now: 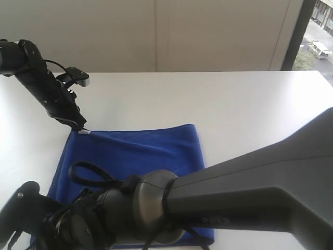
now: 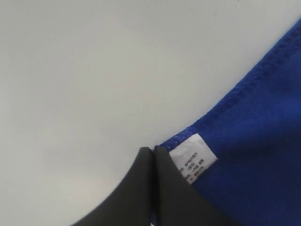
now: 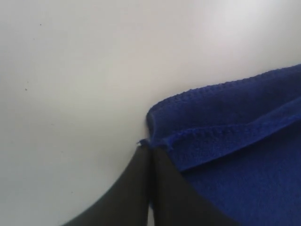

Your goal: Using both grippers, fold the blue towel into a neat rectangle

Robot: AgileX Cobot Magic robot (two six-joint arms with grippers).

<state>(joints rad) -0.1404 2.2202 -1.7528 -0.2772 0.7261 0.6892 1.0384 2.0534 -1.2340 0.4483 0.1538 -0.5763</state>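
The towel (image 1: 135, 151) lies flat on the table (image 1: 234, 104), long axis seemingly near to far, label (image 2: 193, 160) at its far left corner. The left gripper (image 1: 82, 128) pinches that corner tight, the right gripper (image 3: 150, 147) a doubled corner; the right arm (image 1: 250, 187) hides the near end.

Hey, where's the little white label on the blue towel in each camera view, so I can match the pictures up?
Exterior view: the label sits on the towel's far left corner, at the left gripper's tip.
Left wrist view: on the towel corner, right beside the closed gripper tips.
Right wrist view: not in it; a different towel corner shows.
Shared landmark: the towel's stitched edge against the white table.
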